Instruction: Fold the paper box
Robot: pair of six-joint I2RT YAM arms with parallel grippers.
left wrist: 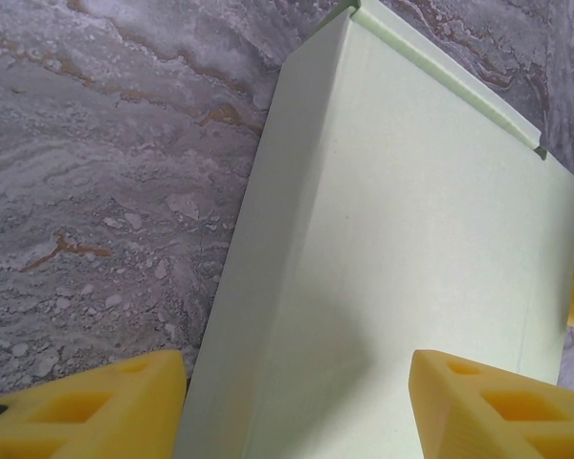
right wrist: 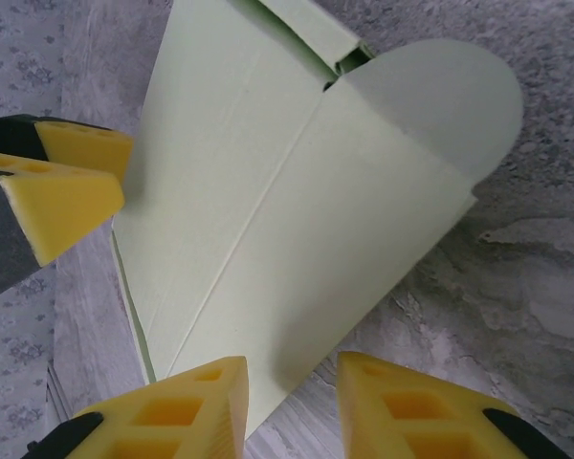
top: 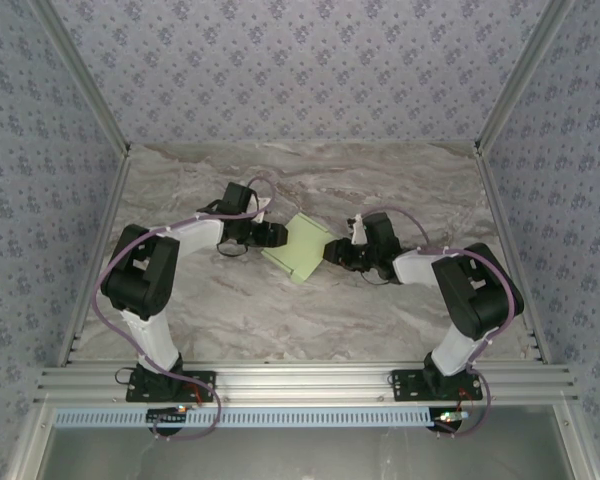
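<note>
Your left pincer and right pincer are flanking the creased, pale-green paper box on the marbled worktop; neither is clenching yet.

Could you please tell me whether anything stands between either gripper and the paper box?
Nothing visible does: the left gripper and the right gripper each have part of the paper box between their fingers.

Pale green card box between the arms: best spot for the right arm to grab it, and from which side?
Likely the straight near edge of the pale green card box, approached from the right arm's own side. That edge runs straight into the gap between the yellow fingers of the right gripper, and the panel there lies flat. Skip the rounded flap at the far end: it's loose and would probably bend.
</note>
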